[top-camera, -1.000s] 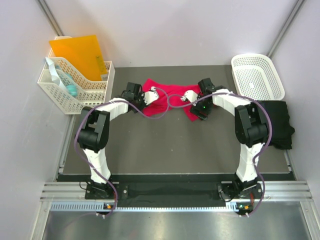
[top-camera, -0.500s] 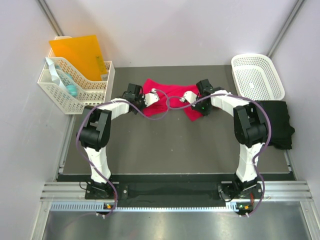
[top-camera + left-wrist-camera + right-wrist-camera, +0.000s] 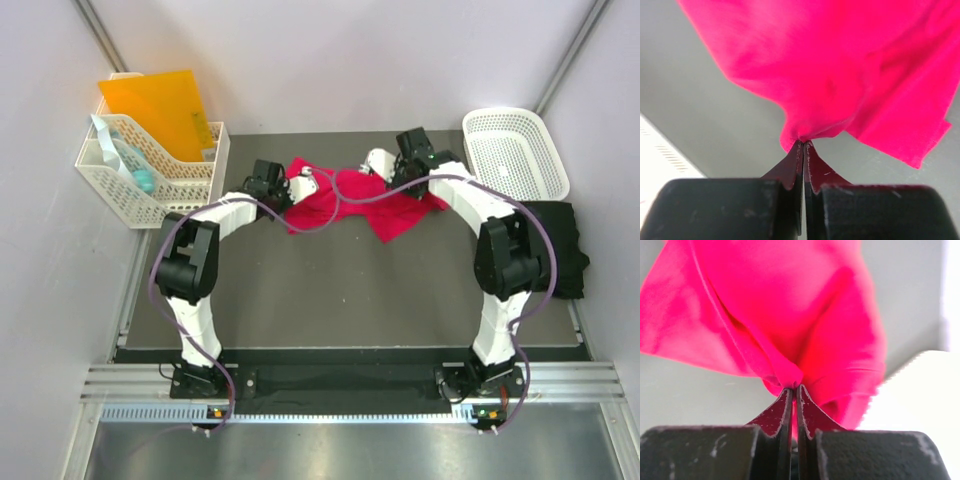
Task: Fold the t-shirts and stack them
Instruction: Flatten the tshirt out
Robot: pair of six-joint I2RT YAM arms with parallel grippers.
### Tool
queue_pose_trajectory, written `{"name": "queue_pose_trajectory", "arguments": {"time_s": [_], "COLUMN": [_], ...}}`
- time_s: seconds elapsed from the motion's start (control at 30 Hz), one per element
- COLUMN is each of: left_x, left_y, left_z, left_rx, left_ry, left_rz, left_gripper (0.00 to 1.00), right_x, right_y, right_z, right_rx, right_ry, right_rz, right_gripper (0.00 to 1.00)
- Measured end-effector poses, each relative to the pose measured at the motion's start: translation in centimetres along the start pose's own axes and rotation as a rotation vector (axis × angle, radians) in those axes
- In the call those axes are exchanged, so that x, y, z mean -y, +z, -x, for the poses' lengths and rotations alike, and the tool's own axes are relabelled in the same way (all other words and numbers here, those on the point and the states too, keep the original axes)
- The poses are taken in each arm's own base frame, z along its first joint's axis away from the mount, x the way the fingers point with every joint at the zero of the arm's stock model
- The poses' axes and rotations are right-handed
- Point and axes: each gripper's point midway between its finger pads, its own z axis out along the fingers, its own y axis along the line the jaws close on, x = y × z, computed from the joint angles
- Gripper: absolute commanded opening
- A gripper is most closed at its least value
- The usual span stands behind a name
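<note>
The pinkish-red t-shirt (image 3: 360, 200) lies bunched at the back middle of the dark mat. My left gripper (image 3: 305, 183) is shut on its left edge; in the left wrist view the cloth (image 3: 840, 75) is pinched at my gripper (image 3: 803, 143) and hangs above the mat. My right gripper (image 3: 376, 160) is shut on the shirt's upper right part; the right wrist view shows a fold of cloth (image 3: 790, 315) clamped in my gripper (image 3: 792, 388). The black t-shirt (image 3: 558, 245) lies folded at the mat's right edge.
A white lattice basket (image 3: 514, 152) stands at the back right. A white rack (image 3: 150, 165) with an orange folder (image 3: 155, 105) stands at the back left. Grey walls close in the sides and back.
Both grippers have shut on the red shirt. The right gripper has moved back and up with its cloth, spreading the shirt wider to the right.
</note>
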Motion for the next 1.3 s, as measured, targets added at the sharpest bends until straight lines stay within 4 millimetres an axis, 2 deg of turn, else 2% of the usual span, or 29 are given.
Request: {"name": "queue_pose_trajectory", "arguments": {"time_s": [0.17,0.33,0.77,1.07,1.3], "left_x": [-2.6,-4.7,-7.5,-9.2,-11.4], "left_y": [-1.9,-3.8,-5.1,-5.8,-6.9], "left_z": [2.7,4.8,6.2,5.4,5.9], "left_rx": [0.066,0.132,0.176,0.162,0.174], "left_ry": [-0.013,-0.010,-0.027,-0.040,-0.044], "left_rz": [0.071,0.142,0.270,0.397,0.510], "left_gripper": [0.00,0.00,0.00,0.00,0.00], "right_x": [5.2,8.3,12.5,14.5,16.4], "right_y": [-4.7,-7.9,-9.9,-10.8,-12.3], "right_z": [3.1,4.4,5.0,5.2,5.3], "right_rx": [0.085,0.118,0.128,0.149,0.155], "right_ry": [-0.022,-0.047,-0.057,-0.026,0.012], "right_rz": [-0.159,-0.279,-0.458,-0.583,-0.693], "right_gripper": [0.00,0.00,0.00,0.00,0.00]}}
